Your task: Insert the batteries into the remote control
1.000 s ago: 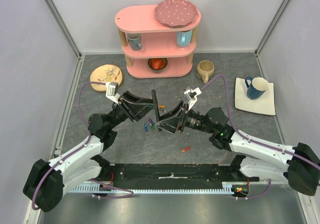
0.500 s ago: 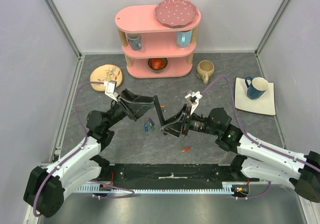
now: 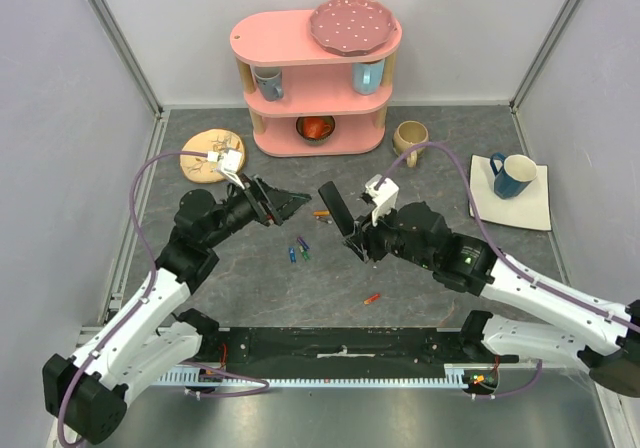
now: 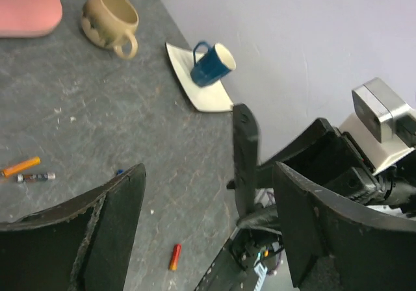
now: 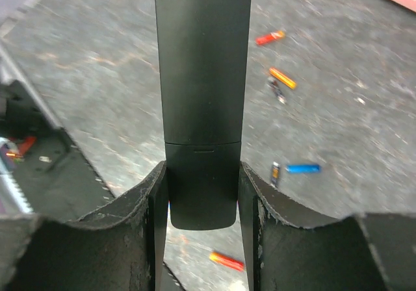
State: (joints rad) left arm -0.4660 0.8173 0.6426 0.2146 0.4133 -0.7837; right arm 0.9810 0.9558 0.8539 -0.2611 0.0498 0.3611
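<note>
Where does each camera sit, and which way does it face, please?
Top external: above and behind, looking down at the table; left arm and right arm show.
Left wrist: on the left arm, facing the blue mug; the open left gripper frames it.
Right wrist: on the right arm, looking along the remote control clamped in the right gripper.
Shared: all three show the remote control.

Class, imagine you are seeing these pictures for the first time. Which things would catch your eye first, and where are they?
The right gripper holds the black remote control raised near the middle of the scene, facing the open left gripper. Small coloured batteries lie scattered on the grey table between the arms. At the back stands a pink shelf with a pink plate on top.
</note>
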